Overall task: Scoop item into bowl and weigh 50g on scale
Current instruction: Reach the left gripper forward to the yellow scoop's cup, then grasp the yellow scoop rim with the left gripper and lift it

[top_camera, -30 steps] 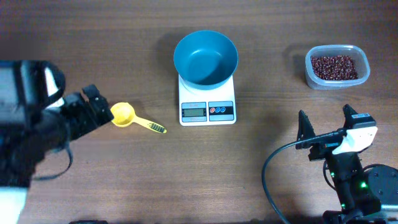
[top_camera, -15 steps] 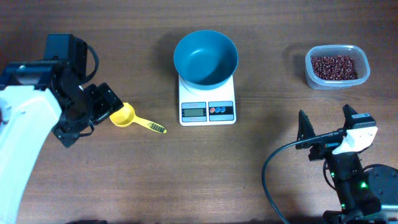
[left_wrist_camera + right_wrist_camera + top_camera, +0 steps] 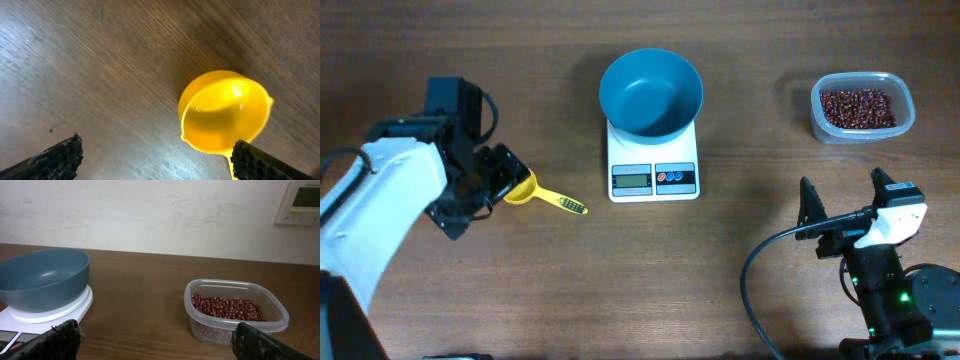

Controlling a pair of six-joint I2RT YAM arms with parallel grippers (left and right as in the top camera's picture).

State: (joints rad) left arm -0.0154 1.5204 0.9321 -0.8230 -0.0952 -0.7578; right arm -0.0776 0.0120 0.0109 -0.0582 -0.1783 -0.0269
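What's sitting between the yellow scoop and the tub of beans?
The white scale with the blue bowl on top, with bare table on either side. The overhead view shows it.

Overhead view straight down over whole bench (image 3: 640, 290); left wrist view close above scoop (image 3: 225, 117), right wrist view level toward bowl (image 3: 42, 280), both within overhead.
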